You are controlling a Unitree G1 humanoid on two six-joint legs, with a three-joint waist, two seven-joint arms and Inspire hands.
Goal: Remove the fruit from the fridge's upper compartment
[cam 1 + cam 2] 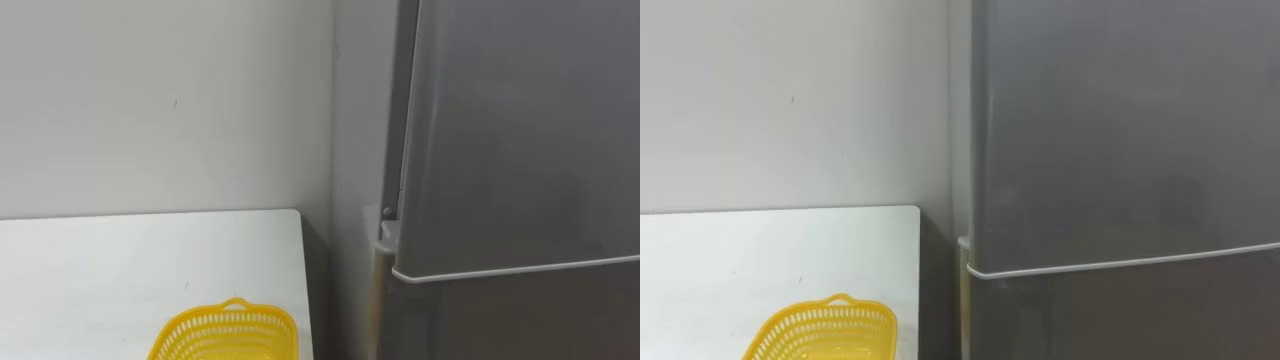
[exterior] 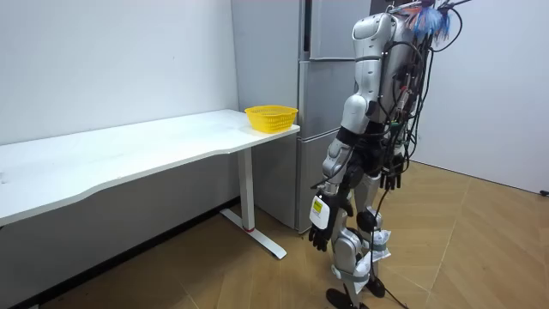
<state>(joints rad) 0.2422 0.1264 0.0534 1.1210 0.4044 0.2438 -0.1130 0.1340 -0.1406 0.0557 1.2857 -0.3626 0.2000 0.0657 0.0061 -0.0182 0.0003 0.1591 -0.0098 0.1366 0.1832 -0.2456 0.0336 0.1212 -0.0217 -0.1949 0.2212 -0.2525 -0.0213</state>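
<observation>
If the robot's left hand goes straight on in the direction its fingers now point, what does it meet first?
The left hand hangs pointing down, so it would probably meet the wooden floor first. The room view shows nothing between them.

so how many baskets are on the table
1. The yellow basket sits on the white table, at the end nearest the fridge. No others seem hidden.

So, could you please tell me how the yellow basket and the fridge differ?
The basket is yellow open lattice; the fridge is grey, smooth and shut. The basket is small and sits on the white table; the fridge is tall and stands beside it. Both stand near the wall.
</observation>
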